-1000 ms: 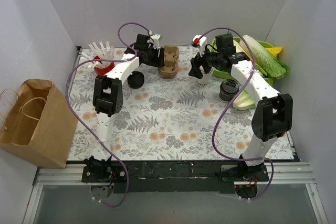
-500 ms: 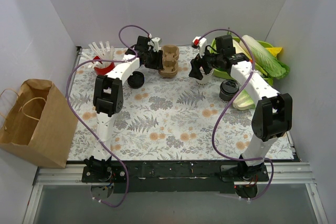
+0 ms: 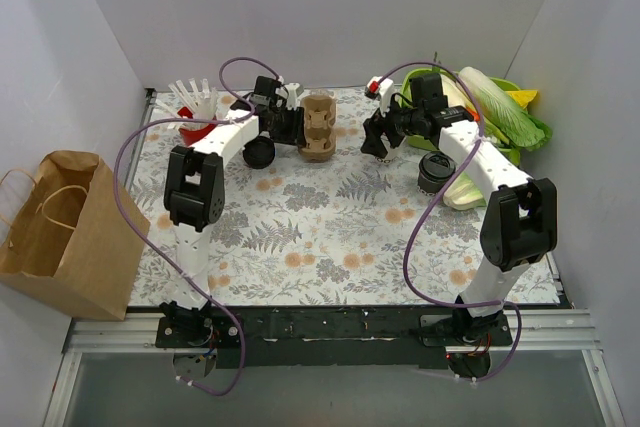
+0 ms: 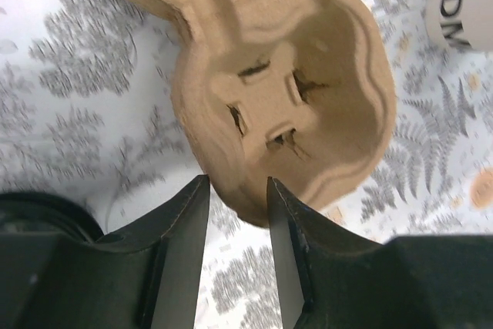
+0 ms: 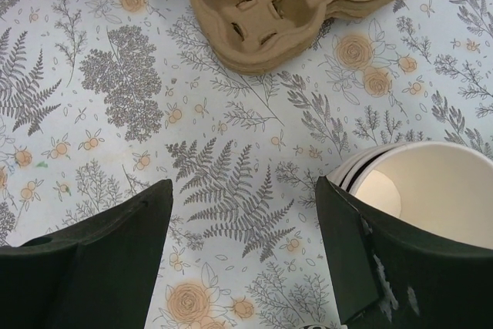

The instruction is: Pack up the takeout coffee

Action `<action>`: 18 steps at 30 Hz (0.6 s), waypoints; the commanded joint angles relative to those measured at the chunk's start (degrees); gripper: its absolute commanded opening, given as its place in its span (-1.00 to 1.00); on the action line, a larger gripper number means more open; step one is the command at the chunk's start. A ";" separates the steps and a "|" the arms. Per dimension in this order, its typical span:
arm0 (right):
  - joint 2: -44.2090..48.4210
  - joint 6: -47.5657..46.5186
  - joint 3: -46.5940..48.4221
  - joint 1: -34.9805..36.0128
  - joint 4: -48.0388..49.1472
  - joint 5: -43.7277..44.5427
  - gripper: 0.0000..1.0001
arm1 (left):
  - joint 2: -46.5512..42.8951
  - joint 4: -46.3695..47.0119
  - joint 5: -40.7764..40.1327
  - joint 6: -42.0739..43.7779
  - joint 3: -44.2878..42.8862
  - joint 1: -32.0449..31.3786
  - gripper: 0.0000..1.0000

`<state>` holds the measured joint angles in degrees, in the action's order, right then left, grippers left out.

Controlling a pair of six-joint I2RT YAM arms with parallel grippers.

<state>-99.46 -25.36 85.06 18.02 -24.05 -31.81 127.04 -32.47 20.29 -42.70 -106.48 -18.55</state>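
A tan moulded-pulp carrier (image 3: 320, 127) lies at the back middle of the floral table; it looks like a nested stack (image 5: 300, 13). My left gripper (image 3: 297, 127) has closed in on its near wall. In the left wrist view the carrier (image 4: 308, 90) fills the narrow gap at the tips of that gripper (image 4: 239, 182). Nested white paper cups (image 5: 420, 190) stand open-topped with no lid beside my right gripper (image 5: 244, 186), which is open over bare tablecloth. A white cup (image 4: 466, 5) shows past the carrier. The right gripper (image 3: 374, 139) hangs right of the carrier.
A black lid stack (image 3: 258, 152) sits left of the carrier, and a red cup of white straws (image 3: 197, 112) stands at the back left. A dark round stack (image 3: 435, 172) and a green bowl of vegetables (image 3: 500, 107) are at right. A brown paper bag (image 3: 65, 232) stands off the left edge.
My left gripper's jaws have narrowed onto the carrier, and the carrier has shifted slightly toward the near side. The right arm has barely moved.
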 commanded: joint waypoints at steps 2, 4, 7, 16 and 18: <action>3.57 0.58 -1.12 0.08 0.68 -1.32 0.63 | -13.55 -2.60 5.44 -2.12 9.15 -0.35 -0.31; 3.66 0.76 -1.38 0.35 0.59 -1.58 0.63 | -16.03 -2.78 6.25 -2.56 13.29 -1.05 -0.33; 3.75 1.02 -1.38 0.96 0.59 -1.85 0.64 | -21.82 -2.25 6.34 -3.53 21.29 -2.19 -0.33; 0.33 3.04 1.77 2.28 2.16 -3.08 0.61 | -23.44 -1.73 -4.20 -5.47 10.98 -2.55 0.37; -0.64 5.49 3.61 3.33 3.57 -1.16 0.59 | -21.41 -1.37 -7.18 -4.86 7.09 -2.55 0.43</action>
<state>-98.41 -23.51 84.05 19.99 -23.92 -33.36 104.49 -36.82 19.79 -47.90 -90.21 -21.47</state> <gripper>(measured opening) 0.804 0.691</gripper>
